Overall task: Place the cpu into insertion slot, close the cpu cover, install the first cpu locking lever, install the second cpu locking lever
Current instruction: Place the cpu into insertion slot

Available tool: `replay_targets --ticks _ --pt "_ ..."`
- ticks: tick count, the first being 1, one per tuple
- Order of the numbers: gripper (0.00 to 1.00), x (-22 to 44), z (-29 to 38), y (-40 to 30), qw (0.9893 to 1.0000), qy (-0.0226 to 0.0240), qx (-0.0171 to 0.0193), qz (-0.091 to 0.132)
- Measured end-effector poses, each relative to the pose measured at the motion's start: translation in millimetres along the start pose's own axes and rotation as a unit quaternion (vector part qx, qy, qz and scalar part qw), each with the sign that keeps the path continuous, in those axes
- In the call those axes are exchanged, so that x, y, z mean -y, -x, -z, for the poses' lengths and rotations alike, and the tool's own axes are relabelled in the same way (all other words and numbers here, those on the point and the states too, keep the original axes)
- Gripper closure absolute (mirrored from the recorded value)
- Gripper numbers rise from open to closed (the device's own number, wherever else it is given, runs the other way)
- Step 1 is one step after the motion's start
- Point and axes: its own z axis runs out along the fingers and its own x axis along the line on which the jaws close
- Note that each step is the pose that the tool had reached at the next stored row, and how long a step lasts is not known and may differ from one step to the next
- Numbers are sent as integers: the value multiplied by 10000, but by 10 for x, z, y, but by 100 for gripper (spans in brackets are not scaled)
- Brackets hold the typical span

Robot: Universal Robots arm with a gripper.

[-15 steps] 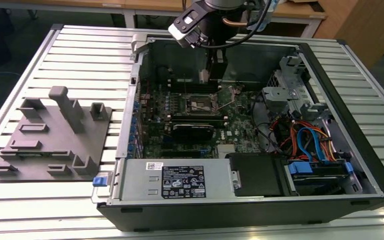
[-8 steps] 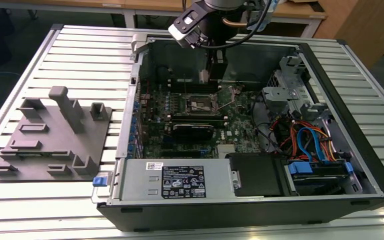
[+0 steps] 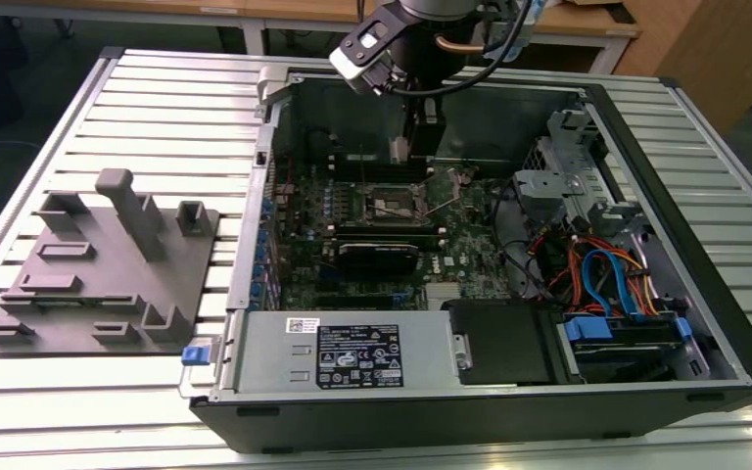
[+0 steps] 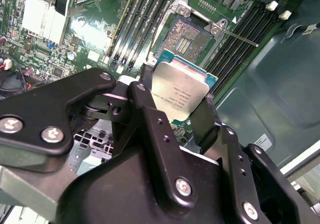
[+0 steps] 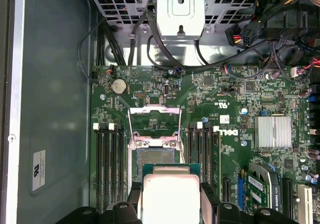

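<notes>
One arm reaches down into the open computer case (image 3: 507, 127) on the slatted counter (image 3: 154, 108) in the exterior view. Its end effector (image 3: 415, 145) hangs just above the insertion slot (image 3: 396, 204), and a grey fixture (image 3: 102, 264) lies well apart toward the exterior view's left. In the second wrist view the black fingers (image 4: 205, 116) are drawn in narrow, clamping opposite edges of the cpu (image 4: 182, 91). The chip sits tilted, dull silver top toward the camera, near the slot's dark centre (image 4: 187, 41) but not seated in it. A thin locking lever (image 4: 240, 36) juts out beside the slot. In the first wrist view the cpu (image 5: 171, 194) is near-square with no marked long side, and its edges run parallel to the slot's rim (image 5: 156, 159). Just beyond, the cpu cover (image 5: 155, 108) stands swung open over the motherboard (image 5: 225, 103).
</notes>
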Motion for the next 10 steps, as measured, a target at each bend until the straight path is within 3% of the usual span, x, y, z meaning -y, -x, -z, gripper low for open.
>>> replay_targets --ticks 10 --pt "46 1 -26 -1 10000 1 0 -23"
